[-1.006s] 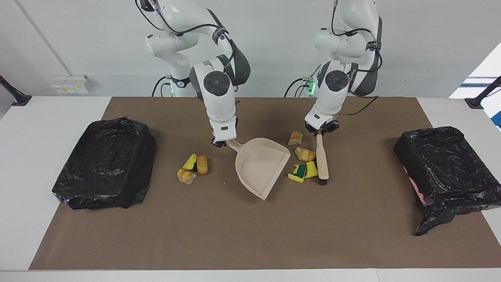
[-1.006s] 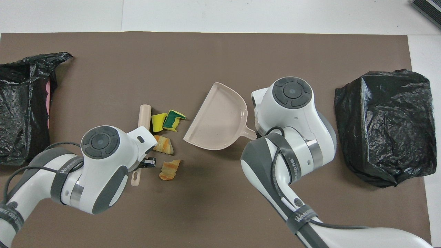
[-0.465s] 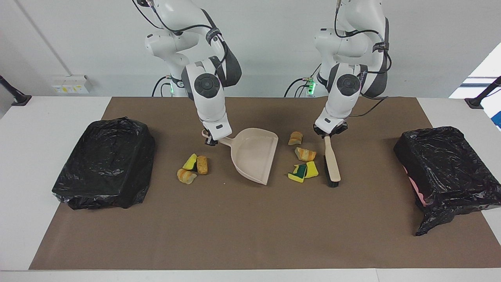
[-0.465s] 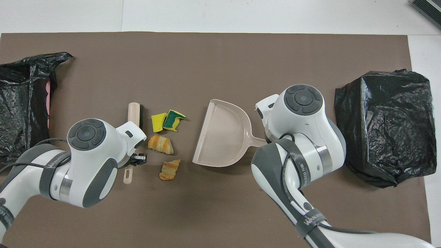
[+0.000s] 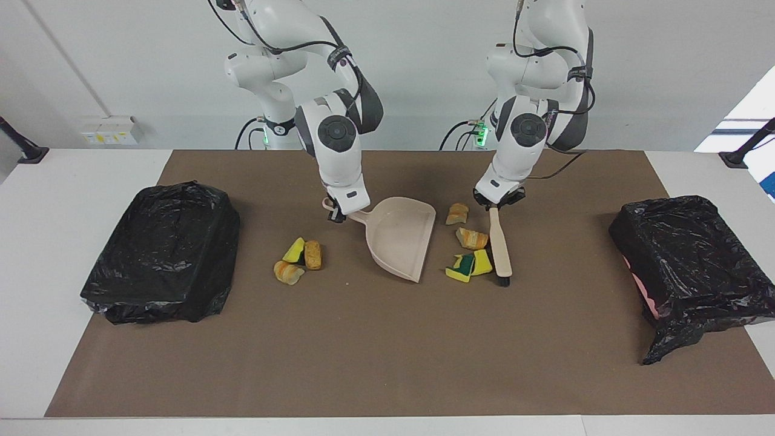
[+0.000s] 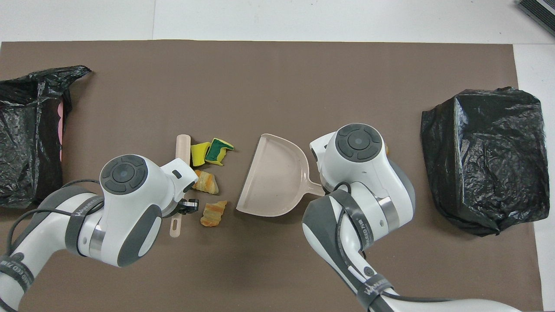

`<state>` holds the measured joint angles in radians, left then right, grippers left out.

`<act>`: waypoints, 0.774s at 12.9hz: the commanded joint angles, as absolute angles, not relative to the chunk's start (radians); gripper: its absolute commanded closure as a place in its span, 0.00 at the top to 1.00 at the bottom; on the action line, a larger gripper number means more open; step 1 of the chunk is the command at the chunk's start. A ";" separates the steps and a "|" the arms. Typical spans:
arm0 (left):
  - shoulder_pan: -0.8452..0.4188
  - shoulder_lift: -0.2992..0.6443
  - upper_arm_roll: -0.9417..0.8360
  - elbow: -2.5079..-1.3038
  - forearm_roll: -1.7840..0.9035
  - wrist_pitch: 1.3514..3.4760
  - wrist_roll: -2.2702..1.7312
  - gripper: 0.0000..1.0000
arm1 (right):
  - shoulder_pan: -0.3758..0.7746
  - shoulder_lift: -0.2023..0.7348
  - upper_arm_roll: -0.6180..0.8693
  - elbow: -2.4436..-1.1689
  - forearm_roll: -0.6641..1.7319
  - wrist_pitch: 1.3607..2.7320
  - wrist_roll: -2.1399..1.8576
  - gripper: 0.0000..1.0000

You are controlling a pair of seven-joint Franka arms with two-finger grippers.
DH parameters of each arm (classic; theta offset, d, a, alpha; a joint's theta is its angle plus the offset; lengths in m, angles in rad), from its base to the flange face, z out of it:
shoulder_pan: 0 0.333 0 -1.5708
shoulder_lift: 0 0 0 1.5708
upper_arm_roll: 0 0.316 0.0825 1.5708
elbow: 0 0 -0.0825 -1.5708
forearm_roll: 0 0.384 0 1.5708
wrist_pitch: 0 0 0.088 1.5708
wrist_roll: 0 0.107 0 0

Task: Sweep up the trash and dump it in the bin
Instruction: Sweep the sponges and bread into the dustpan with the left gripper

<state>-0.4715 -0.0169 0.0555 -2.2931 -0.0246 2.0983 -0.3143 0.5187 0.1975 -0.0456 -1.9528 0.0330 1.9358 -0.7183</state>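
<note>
four scraps [image 5: 467,249] lie on the tabletop [image 5: 375,351] between the brush [image 5: 500,247] and dustpan [image 5: 401,237]; three more scraps [image 5: 300,261] sit toward the right arm's end. left pincer [image 5: 497,203] clamps the brush handle, right pincer [image 5: 336,215] clamps the dustpan handle. sweeping looks about to start: next, brush pushes scraps into the pan mouth.

Seven sponge and bread scraps lie mid-tabletop: four [image 5: 467,242] toward the left arm's end, three [image 5: 298,259] toward the right arm's end.

White surface [image 5: 79,175] carries a brown mat [image 5: 387,351] covering most of it. On the mat: black-bagged bin [image 5: 160,251] near each short edge, second bin [image 5: 687,260]; centrally, beige dustpan [image 5: 402,239], brush [image 5: 500,245], scattered sponge and bread scraps [image 5: 465,266].
</note>
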 commanded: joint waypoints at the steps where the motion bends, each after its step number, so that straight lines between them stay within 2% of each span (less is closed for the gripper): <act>1: -0.512 -0.035 0.063 -2.315 -0.052 2.091 -0.314 0.00 | 0.561 0.167 -0.041 -1.994 -0.011 1.960 -0.602 0.00; 5: -0.589 -0.040 0.061 -2.313 -0.110 2.094 -0.314 0.00 | 0.563 0.166 -0.041 -2.002 -0.011 1.960 -0.578 0.00; 10: -0.773 -0.060 0.061 -2.298 -0.129 2.077 -0.321 0.00 | 0.561 0.166 -0.041 -2.002 -0.011 1.960 -0.578 0.00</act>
<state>-0.7112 -0.0307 0.0474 -2.2930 -0.1072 2.0974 -0.3173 0.5674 0.1938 -0.0472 -1.9669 0.0120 1.9365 -0.6034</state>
